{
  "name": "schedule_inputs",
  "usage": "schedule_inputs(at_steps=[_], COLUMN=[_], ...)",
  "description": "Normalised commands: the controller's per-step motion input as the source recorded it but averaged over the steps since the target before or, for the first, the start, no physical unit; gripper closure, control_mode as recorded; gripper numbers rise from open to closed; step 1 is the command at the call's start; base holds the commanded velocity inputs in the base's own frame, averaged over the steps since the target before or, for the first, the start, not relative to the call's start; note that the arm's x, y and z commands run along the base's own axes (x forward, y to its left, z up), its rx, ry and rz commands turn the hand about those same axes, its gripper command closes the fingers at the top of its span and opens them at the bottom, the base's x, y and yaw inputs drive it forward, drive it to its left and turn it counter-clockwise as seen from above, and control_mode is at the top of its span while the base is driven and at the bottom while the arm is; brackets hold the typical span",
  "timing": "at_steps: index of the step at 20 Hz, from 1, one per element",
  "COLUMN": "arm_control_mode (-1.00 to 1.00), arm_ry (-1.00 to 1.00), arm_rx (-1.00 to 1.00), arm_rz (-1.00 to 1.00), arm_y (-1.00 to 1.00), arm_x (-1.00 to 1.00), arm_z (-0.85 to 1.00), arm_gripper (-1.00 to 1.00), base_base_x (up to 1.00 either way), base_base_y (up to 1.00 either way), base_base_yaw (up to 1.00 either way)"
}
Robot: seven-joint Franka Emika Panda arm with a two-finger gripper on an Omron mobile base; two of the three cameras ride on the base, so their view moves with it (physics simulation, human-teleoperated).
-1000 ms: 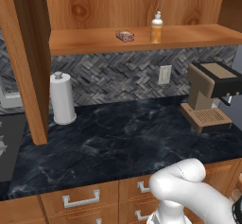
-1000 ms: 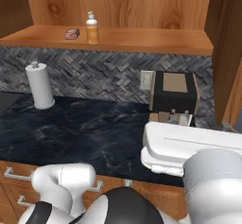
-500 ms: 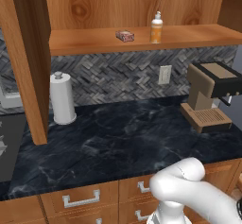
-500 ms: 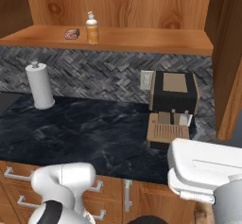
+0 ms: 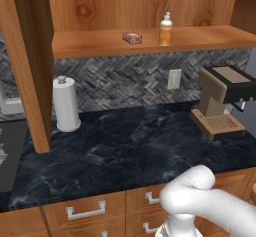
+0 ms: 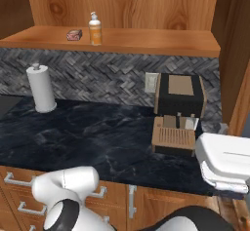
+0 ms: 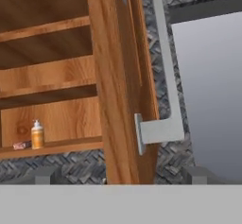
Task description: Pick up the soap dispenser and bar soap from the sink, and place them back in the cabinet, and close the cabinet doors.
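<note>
The orange soap dispenser (image 5: pixel 165 29) (image 6: pixel 94 28) stands upright on the cabinet's wooden shelf (image 5: pixel 200 37). The reddish bar soap (image 5: pixel 132 38) (image 6: pixel 74 34) lies just to its left. In the hand view both show small at lower left: the dispenser (image 7: pixel 37 134) and the bar soap (image 7: pixel 21 145). My gripper (image 7: pixel 120 178) is open and holds nothing. It faces the edge of the open right cabinet door (image 7: pixel 118 100), whose silver bar handle (image 7: pixel 163 76) is just to the right. The left cabinet door (image 5: pixel 27 66) also stands open. The cooktop (image 5: pixel 9 156) shows at the far left edge.
A white paper-towel roll (image 5: pixel 65 103) stands on the dark marble counter (image 5: pixel 125 151). A coffee machine (image 5: pixel 220 101) sits at the right, close to my arm. A wall outlet (image 5: pixel 174 79) is on the tiled backsplash. Drawers with silver handles (image 5: pixel 85 211) run below.
My white hand has slid to the right in the right base view, toward the right door. The soaps and both doors have not moved.
</note>
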Motion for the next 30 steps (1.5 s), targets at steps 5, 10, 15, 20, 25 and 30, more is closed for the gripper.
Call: schedule_inputs(at_steps=[5, 10, 15, 20, 25, 30], arm_control_mode=[-1.00, -1.00, -1.00, -1.00, -1.00, -1.00], arm_ry=[0.00, 0.00, 0.00, -0.02, -0.06, -0.11], arm_rx=[0.01, 0.01, 0.00, 0.00, 0.02, 0.03], arm_rz=[0.10, 0.18, 0.17, 0.15, 0.12, 0.08], arm_y=[-0.07, 0.00, 0.11, 0.28, 0.31, 0.35], arm_x=[0.34, 0.28, 0.27, 0.27, 0.27, 0.22], arm_z=[-0.04, -0.15, -0.13, -0.12, -0.02, 0.00], arm_gripper=[-1.00, -1.00, -1.00, -1.00, -1.00, -1.00], base_base_x=[0.00, 0.00, 0.00, 0.00, 0.00, 0.00], base_base_y=[0.00, 0.00, 0.00, 0.00, 0.00, 0.00], base_base_yaw=[0.00, 0.00, 0.00, 0.00, 0.00, 0.00])
